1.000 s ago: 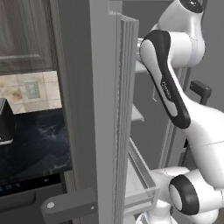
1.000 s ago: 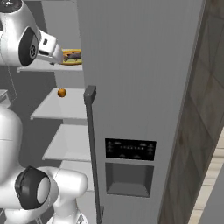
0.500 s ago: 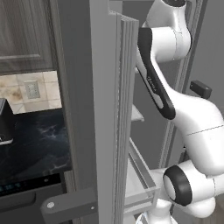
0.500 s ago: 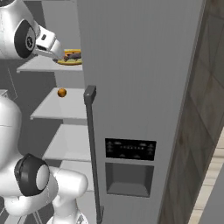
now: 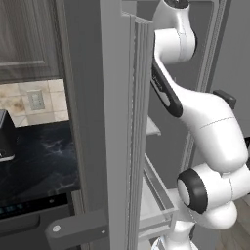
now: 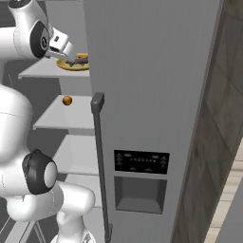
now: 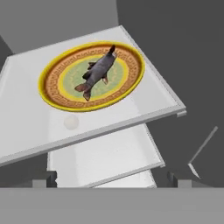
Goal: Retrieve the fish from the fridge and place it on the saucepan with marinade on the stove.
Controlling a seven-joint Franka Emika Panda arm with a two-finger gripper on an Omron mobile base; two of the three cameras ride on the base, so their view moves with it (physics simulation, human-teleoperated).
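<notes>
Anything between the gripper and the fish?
Nothing. In the hand view the open gripper faces the fish on its plate; between them only bare shelf.

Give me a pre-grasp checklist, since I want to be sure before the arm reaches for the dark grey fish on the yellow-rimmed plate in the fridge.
1. Fridge door open, shelves reachable: ok.
2. Dark grey fish lies on the round yellow-rimmed patterned plate, nothing covering it: ok.
3. Plate sits fully on the top white shelf: ok.
4. Gripper open and holding nothing: ok.
5. Gripper around the fish: not ok, it is short of it.
6. Saucepan ready on the stove: cannot tell.
</notes>
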